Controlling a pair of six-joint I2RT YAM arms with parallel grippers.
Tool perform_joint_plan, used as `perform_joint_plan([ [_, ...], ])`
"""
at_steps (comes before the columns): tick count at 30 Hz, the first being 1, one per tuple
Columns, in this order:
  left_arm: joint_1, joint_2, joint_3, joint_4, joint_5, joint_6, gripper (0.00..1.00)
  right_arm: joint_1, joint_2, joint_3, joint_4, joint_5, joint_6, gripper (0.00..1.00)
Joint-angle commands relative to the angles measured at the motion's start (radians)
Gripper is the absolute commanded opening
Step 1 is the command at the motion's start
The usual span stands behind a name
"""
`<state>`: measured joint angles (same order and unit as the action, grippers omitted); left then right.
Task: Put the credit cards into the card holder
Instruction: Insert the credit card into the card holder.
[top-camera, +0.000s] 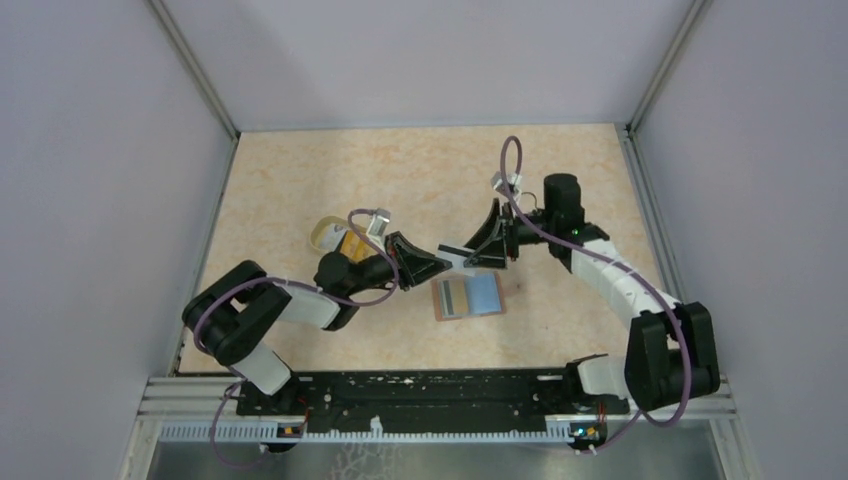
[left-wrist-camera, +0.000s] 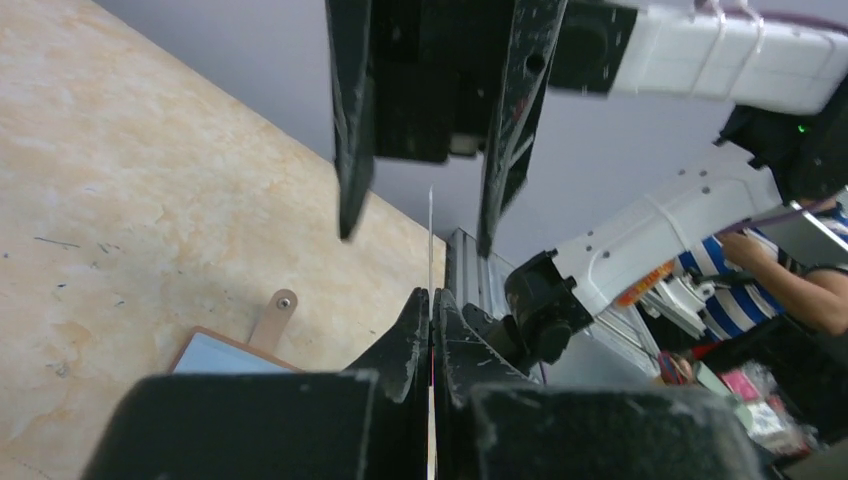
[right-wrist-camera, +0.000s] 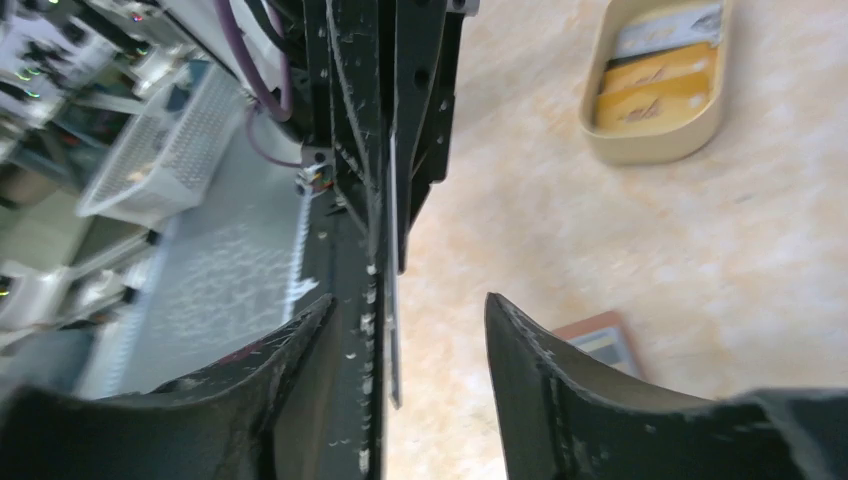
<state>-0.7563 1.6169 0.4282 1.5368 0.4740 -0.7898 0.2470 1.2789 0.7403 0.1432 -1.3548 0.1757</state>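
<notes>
You are holding one card (top-camera: 457, 254) in the air between the two claws, well above and a little behind the open card holder (top-camera: 468, 297), which is lying flat on the desk (top-camera: 400, 170) with its light blue lining facing up.

Your left claw (left-wrist-camera: 432, 296) is gripping the card, its jaws closed flat on the two faces at one end. Your right claw (right-wrist-camera: 410, 300) is standing with its jaws apart on either side of the other end and is not clamping it. The card is sitting between the right fingers, with a gap on both sides, and is touching neither.

Judging by how it is showing as a bare line when seen edge-on, you are dealing with something very thin, light, stiff and slick. It is probably going to swivel if you are pinching only a corner. You are better off taking it across the flat faces near one short end, leaving the far end free to enter a slot. The holder is looking soft and light, so it is likely to slide when the card pushes against it.

Counting: one card in the air, and more cards (right-wrist-camera: 655, 85) lying in the yellowish cup (right-wrist-camera: 650, 152). There is one pale card there and orange-yellow below it, so at least two. There is one card holder, one cup and two claws.
</notes>
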Motion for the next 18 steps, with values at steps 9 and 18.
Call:
perform_joint_plan([
  [9,0.079,-0.089,0.366,-1.202,0.473,0.512,0.00,0.051,0.088,0.364,-1.058,0.094,-1.052,0.65],
  [18,0.067,-0.083,0.547,-1.628,0.481,0.779,0.00,0.091,0.149,0.383,-1.104,0.118,-1.103,0.56],
])
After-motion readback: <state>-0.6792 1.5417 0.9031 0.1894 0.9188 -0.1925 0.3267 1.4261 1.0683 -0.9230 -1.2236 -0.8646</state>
